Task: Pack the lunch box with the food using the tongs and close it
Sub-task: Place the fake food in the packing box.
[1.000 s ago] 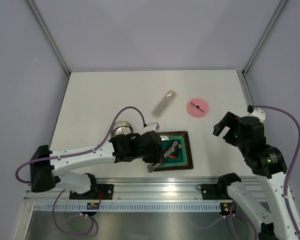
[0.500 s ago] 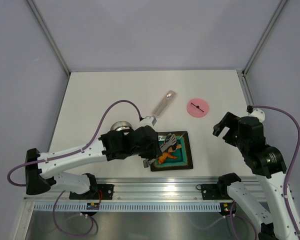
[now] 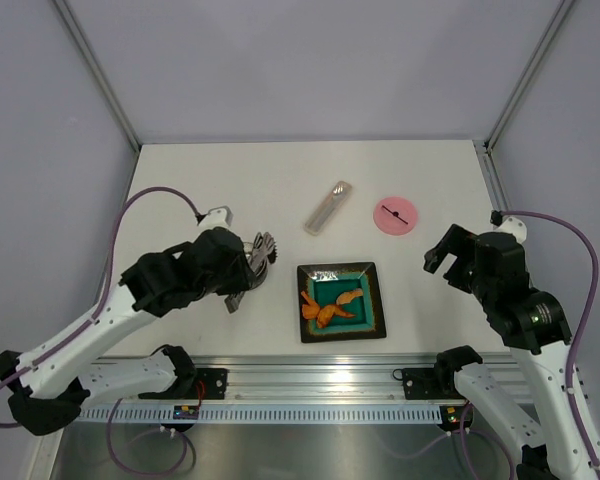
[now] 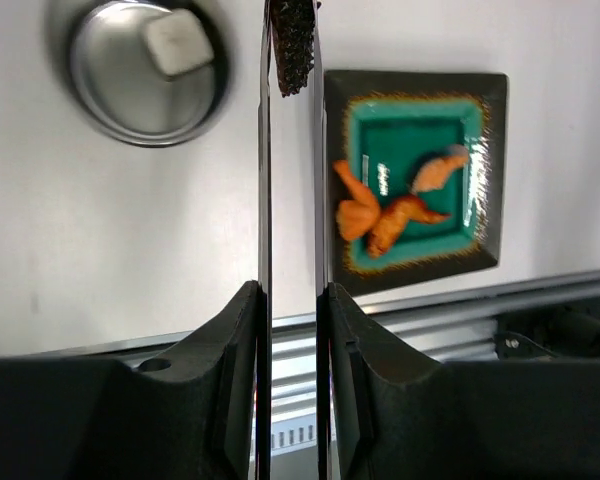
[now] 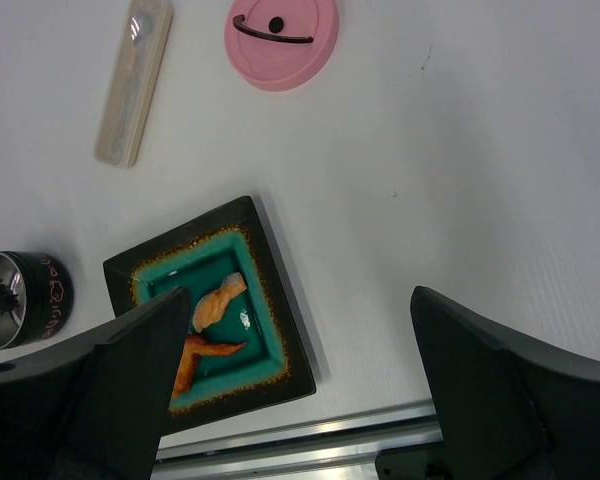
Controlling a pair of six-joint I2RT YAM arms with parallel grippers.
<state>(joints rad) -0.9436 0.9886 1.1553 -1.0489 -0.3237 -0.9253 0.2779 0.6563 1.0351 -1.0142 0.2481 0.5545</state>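
While left tool (image 4: 290, 300) clamps tongs (image 4: 263, 180) pinching dark food (image 4: 293, 45) and right tool (image 5: 300, 310) gapes, tin (image 4: 110, 95) holds a white piece (image 4: 179, 43).

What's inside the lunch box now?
One white square piece lies in the lunch box. The tongs' dark piece is not in yet. From above, the left arm covers it.

White tabletop (image 3: 230, 180); pale grey walls (image 3: 310, 60); aluminium rail (image 3: 320, 375) along near edge.

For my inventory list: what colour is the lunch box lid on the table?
Pink lid, with a black handle; the right wrist view shows it best.
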